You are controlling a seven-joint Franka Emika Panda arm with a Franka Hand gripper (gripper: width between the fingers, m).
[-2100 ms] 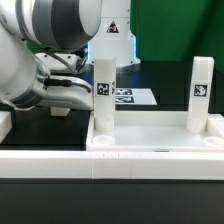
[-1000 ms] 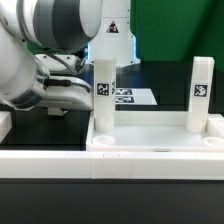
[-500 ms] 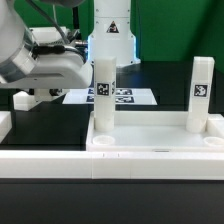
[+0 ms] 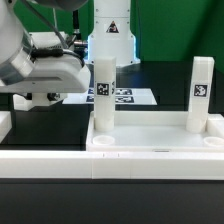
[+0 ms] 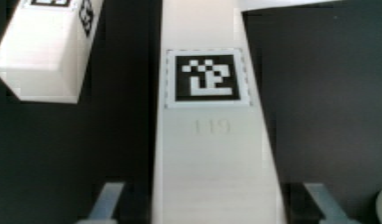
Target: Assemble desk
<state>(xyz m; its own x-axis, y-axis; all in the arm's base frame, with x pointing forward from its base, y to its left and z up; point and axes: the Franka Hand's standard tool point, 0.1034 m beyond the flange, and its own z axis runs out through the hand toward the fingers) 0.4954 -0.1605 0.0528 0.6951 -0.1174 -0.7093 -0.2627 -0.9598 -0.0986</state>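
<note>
The desk top point(image 4: 150, 141), a white rimmed tray, lies at the exterior view's lower right. Two white tagged legs stand upright in it, one at its left corner point(image 4: 103, 92), one at its right point(image 4: 201, 92). My gripper point(image 4: 48, 97) hangs low over the black table to the tray's left, its fingers hard to make out there. In the wrist view a long white leg point(image 5: 209, 120) with a square tag lies lengthwise between my fingers point(image 5: 110, 200). A dark finger pad presses on each side of it, and the gripper point(image 5: 214, 196) is closed on it. Another tagged leg point(image 5: 46, 50) lies beside it.
The marker board point(image 4: 130, 97) lies flat behind the tray. A long low white rail point(image 4: 50, 165) runs along the front. A white part point(image 4: 5, 124) shows at the exterior view's left edge. The robot's base point(image 4: 110, 35) stands at the back.
The arm has swung away from the left upright leg toward the exterior view's left, uncovering the marker board, and risen slightly. The finger spacing has narrowed.
</note>
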